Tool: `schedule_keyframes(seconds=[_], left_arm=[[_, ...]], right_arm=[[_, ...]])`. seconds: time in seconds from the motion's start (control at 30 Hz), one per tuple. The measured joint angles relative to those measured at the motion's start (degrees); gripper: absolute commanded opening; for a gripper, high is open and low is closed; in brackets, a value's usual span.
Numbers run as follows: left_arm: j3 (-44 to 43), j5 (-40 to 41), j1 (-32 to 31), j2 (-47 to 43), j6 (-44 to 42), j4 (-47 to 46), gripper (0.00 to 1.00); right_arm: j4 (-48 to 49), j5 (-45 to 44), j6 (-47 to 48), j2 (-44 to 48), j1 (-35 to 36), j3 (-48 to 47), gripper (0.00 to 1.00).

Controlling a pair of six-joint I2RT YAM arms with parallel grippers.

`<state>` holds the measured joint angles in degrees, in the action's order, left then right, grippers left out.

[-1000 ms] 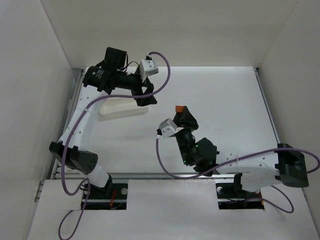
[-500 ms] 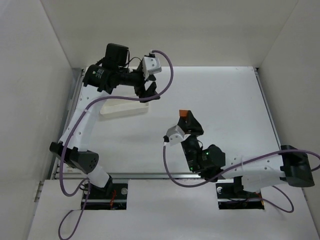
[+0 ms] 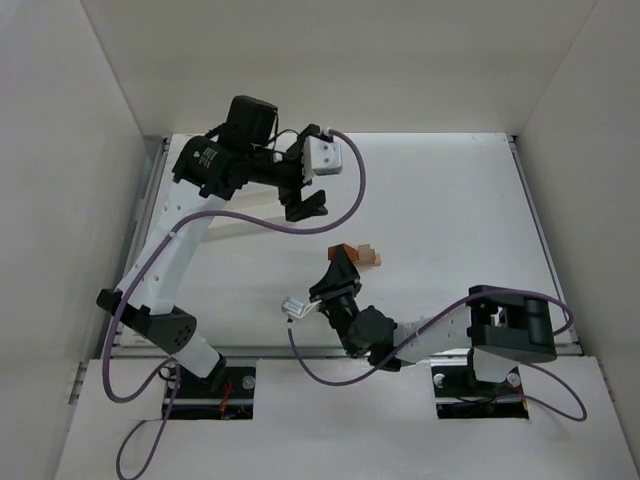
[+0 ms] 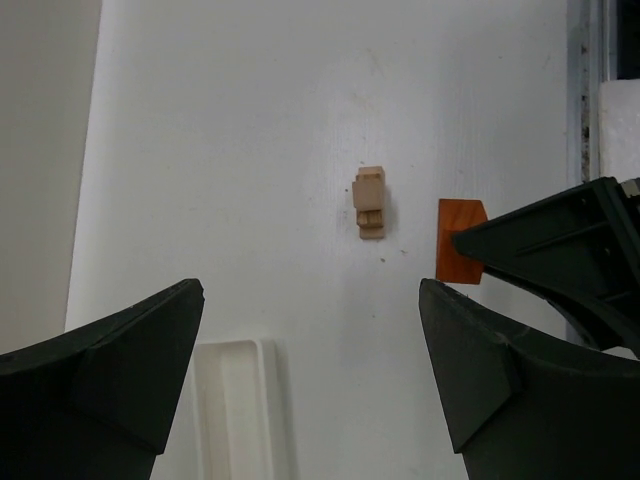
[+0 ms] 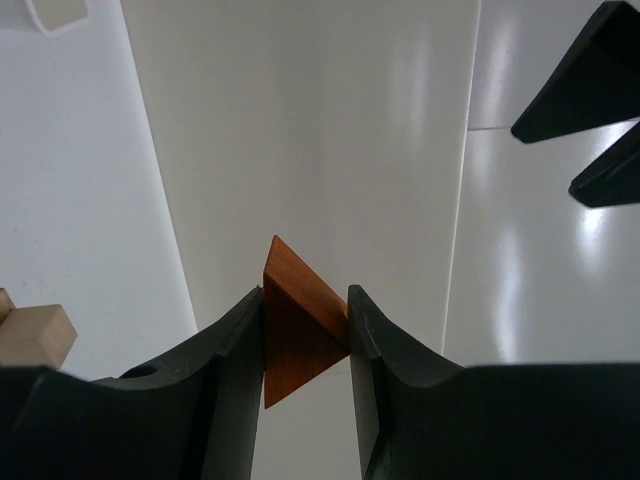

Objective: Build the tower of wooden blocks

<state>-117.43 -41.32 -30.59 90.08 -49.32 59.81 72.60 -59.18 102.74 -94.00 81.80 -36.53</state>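
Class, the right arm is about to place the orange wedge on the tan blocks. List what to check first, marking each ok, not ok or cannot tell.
1. Orange wedge held between the right gripper fingers: ok.
2. Wedge positioned over the tan blocks: not ok, it is beside them.
3. Left gripper open, clear of the blocks: ok.
4. Wedge's flat face pointing down: cannot tell.
5. White tray out of the way: ok.
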Motion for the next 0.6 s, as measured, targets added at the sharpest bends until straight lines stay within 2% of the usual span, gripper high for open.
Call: schedule_keyframes(seconds=[0.13,0.27,0.4,0.53,0.6], left_arm=[[5.60,1.22,-3.61,-0.96,-1.62,1.27,0.88],[12.41,3.26,-4.44,-1.22,-1.77,0.55,0.88],[13.53,4.94,-4.31,-1.31,-0.59,-1.42,0.88],[12.24,4.13,-2.82,-1.46,2.71,-3.91,0.88],[11.23,3.67,-1.03,-1.51,5.11,-5.53,0.88]], right_arm=[[0.35,-0.20,1.62,0.00,-0.26,-0.02,0.00],[0.31,-0.24,2.73,0.24,-0.35,-0.02,0.00],[0.24,-1.86,0.42,1.84,-0.81,-0.94,0.00],[-0.35,-6.78,-11.21,6.49,-3.54,-3.32,0.00],[-5.62,-8.46,-23.87,12.41,-5.09,-5.33,0.00]])
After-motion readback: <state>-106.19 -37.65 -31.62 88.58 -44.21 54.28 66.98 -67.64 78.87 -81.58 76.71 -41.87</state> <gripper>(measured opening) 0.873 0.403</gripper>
